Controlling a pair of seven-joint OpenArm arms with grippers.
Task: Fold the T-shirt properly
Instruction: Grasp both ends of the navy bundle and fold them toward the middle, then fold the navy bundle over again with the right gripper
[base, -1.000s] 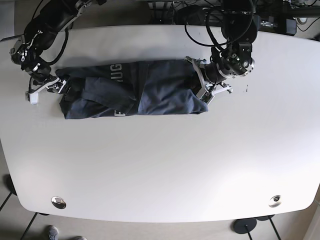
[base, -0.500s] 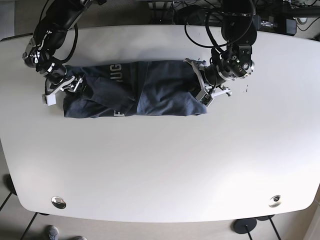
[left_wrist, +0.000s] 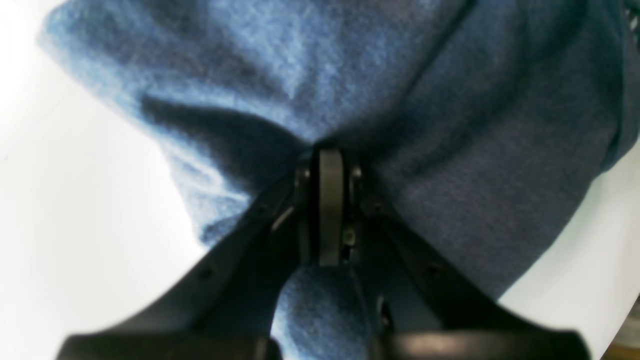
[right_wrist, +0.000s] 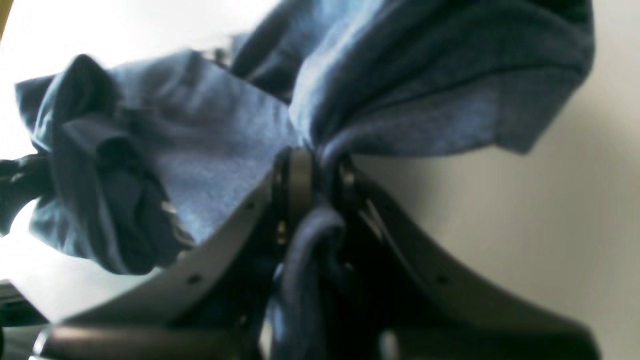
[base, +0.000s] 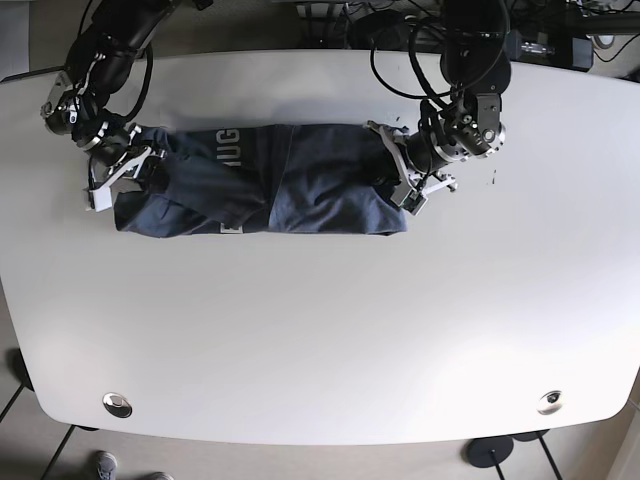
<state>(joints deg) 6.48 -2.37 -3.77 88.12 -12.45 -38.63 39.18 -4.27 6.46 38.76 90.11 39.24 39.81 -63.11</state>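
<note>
A dark blue T-shirt (base: 270, 180) with white lettering lies stretched in a long band across the far half of the white table (base: 320, 320). My left gripper (base: 403, 178) is on the base view's right, shut on the shirt's right end; the left wrist view shows its jaws closed into the blue cloth (left_wrist: 450, 150). My right gripper (base: 128, 172) is on the base view's left, shut on the shirt's left end; the right wrist view shows bunched cloth (right_wrist: 200, 150) pinched between its jaws and lifted off the table.
Black cables (base: 400, 40) and equipment lie past the table's far edge. Two round metal fittings (base: 117, 404) (base: 549, 402) sit near the front corners. The floor shows beyond the table's front edge.
The right gripper has shut on the shirt's left end. The left gripper shifted slightly leftward and the right gripper moved back and in, and the shirt band now lies straighter and a little further left.
</note>
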